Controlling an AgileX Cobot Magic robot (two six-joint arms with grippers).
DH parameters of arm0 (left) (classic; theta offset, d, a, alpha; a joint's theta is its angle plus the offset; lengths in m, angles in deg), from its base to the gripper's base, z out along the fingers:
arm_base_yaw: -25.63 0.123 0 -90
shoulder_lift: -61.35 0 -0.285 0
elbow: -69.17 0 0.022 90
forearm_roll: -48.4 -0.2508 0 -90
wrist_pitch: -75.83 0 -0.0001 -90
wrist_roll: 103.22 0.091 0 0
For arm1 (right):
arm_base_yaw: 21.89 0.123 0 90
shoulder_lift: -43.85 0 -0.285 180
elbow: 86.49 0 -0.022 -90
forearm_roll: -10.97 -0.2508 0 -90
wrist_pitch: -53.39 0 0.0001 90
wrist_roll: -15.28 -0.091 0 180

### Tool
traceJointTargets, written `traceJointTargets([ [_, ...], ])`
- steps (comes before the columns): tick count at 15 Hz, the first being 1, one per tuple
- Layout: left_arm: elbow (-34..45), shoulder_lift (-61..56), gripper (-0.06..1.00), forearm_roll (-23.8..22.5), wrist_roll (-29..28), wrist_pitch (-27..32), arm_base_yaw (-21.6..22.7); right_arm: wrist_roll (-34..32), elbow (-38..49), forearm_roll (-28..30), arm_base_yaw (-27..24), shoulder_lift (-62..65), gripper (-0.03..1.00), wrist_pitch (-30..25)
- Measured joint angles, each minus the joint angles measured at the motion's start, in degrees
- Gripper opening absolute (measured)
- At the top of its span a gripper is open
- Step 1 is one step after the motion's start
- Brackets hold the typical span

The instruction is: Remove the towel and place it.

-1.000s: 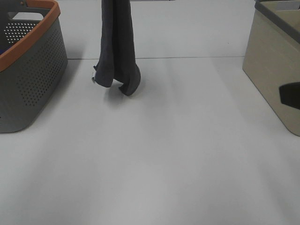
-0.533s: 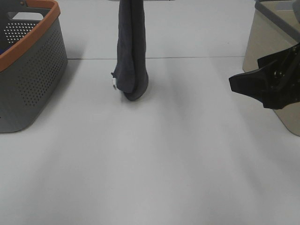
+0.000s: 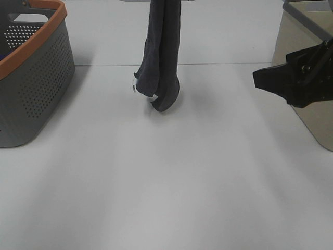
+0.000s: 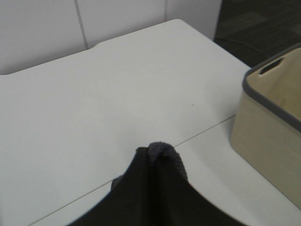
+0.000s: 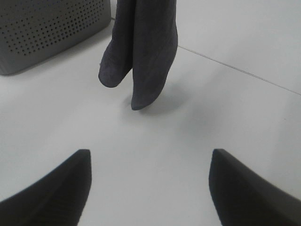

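Observation:
The dark charcoal-grey towel (image 3: 161, 57) hangs bunched and vertical from above the top edge of the exterior view. Its lower end dangles just above the white table (image 3: 166, 182), with a small white tag (image 3: 136, 87) at its left edge. My left gripper (image 4: 157, 157) is out of the exterior view; in the left wrist view its dark jaws are closed around a tuft of the towel (image 4: 162, 149). My right gripper (image 3: 268, 83) is open and empty at the right, apart from the towel. In the right wrist view its gap (image 5: 150, 188) faces the hanging towel (image 5: 146, 47).
A grey perforated basket (image 3: 31, 78) with an orange rim stands at the left, also in the right wrist view (image 5: 51, 28). A beige bin (image 3: 304, 52) with a grey rim stands at the right behind my right gripper, also in the left wrist view (image 4: 273, 127).
The hanging towel has moved to the right and swings. My right gripper has come in from the right edge and kept about the same height.

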Motion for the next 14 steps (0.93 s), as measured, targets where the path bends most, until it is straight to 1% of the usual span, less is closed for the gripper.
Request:
traceJointTargets([
  [1, 0.0, 0.0, 0.00, 9.6, 7.5, -1.0, 2.5, 0.1, 0.0, -1.3, 0.0, 0.0, 0.70, 0.3],
  [2, 0.0, 0.0, 0.00, 27.0, 23.0, -1.3, 7.0, 1.1, 0.0, -3.0, 0.0, 0.0, 0.70, 0.4],
  [4, 0.0, 0.0, 0.00, 41.3, 35.0, -0.2, 10.8, 4.6, -0.2, -6.2, 0.0, 0.0, 0.70, 0.4],
  [5, 0.0, 0.0, 0.00, 48.0, 39.7, 0.3, 12.5, 7.7, -0.4, -8.4, 0.0, 0.0, 0.70, 0.4],
  [6, 0.0, 0.0, 0.00, 51.1, 42.2, 1.2, 13.4, 9.5, -0.6, -9.6, 0.0, -0.2, 0.70, 0.4],
  [7, 0.0, 0.0, 0.00, 56.1, 46.4, 3.8, 15.0, 13.1, -1.2, -12.2, 0.0, -1.0, 0.70, 0.4],
  [9, 0.0, 0.0, 0.00, 63.9, 55.1, 11.5, 17.9, 20.7, -1.9, -18.3, 0.0, -4.9, 0.70, 0.1],
  [10, 0.0, 0.0, 0.00, 66.4, 58.8, 16.0, 19.0, 24.9, -2.2, -21.1, 0.0, -7.4, 0.70, -1.0],
  [11, 0.0, 0.0, 0.00, 67.6, 61.4, 19.8, 19.7, 28.8, -2.6, -23.8, 0.0, -10.4, 0.70, -3.3],
  [12, 0.0, 0.0, 0.00, 67.9, 63.6, 22.6, 19.9, 33.2, -3.4, -26.4, 0.0, -13.3, 0.69, -7.0],
  [13, 0.0, 0.0, 0.00, 68.0, 65.3, 23.7, 19.9, 37.7, -4.6, -28.7, 0.0, -16.6, 0.68, -10.9],
  [14, 0.0, 0.0, 0.00, 68.1, 66.3, 23.8, 19.9, 42.6, -5.8, -30.9, 0.0, -19.7, 0.67, -13.5],
])
